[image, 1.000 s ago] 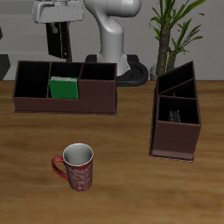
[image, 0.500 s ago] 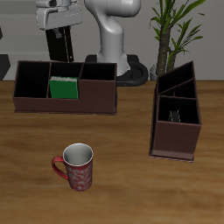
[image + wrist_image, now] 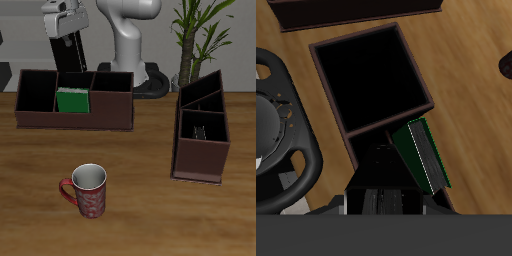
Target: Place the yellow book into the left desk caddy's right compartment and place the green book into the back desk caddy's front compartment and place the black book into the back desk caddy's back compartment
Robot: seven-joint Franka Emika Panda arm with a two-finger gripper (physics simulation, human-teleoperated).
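Note:
My gripper (image 3: pixel 68 42) hangs above the rear of the back desk caddy (image 3: pixel 75 118), shut on the slim black book (image 3: pixel 68 54), which points downward. In the wrist view the black book (image 3: pixel 384 165) shows as a dark strip running out from between the fingers of the gripper (image 3: pixel 386 192). The green book (image 3: pixel 72 100) stands in the caddy's front compartment, just nearer the table's front edge than my gripper; the wrist view also shows the green book (image 3: pixel 421 155) with its white page edges. The yellow book (image 3: pixel 200 131) lies in a pocket of the left desk caddy (image 3: pixel 200 166).
A red patterned mug (image 3: pixel 88 190) stands near the table's front edge. A potted plant (image 3: pixel 200 30) rises behind the left caddy. The robot's base (image 3: pixel 130 55) stands beside my gripper. An open dark pocket of the back caddy (image 3: pixel 371 85) lies below the wrist camera.
The gripper with the black book has lowered slightly and tilted a little over the back caddy. Nothing else has moved.

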